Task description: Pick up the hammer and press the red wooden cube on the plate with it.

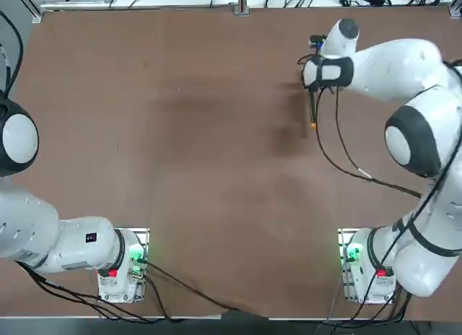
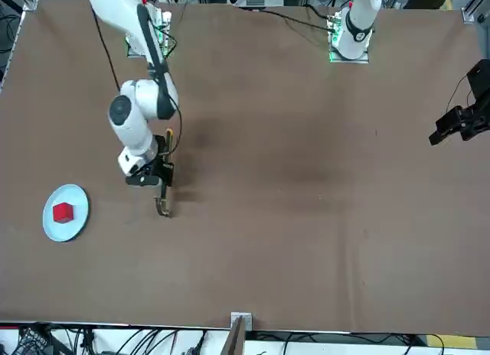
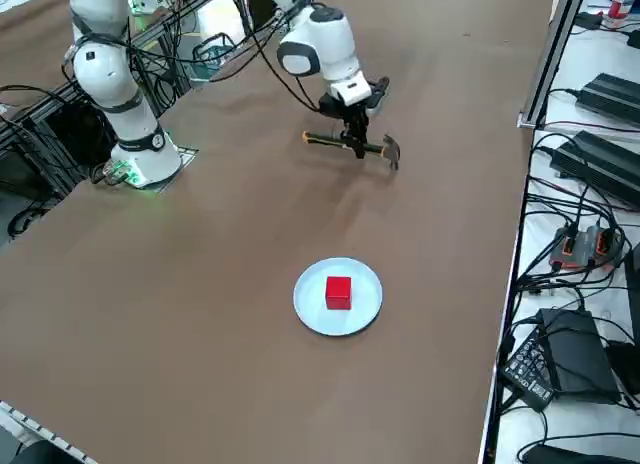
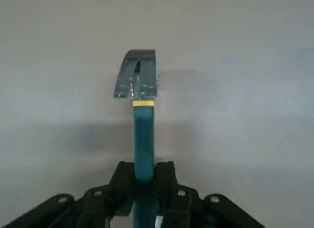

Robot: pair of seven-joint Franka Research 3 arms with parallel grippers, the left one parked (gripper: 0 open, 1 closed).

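Teal-handled hammer [image 4: 143,134] | pinched mid-handle by right gripper [image 4: 144,175] jaws | head forward, off table

Open brown table [image 3: 200,284] on every side of plate [image 3: 338,296]; nothing standing near rim. Only red wooden cube [image 3: 338,292] on plate, at centre. Clear lane from plate toward right gripper [image 3: 354,144], clamped on hammer [image 3: 350,144] held level above tabletop, well apart from plate. Beyond plate on far side from arm bases: table edge rail, then cables and boxes [image 3: 590,254] off table. Right arm base [image 3: 140,159] well away from plate.
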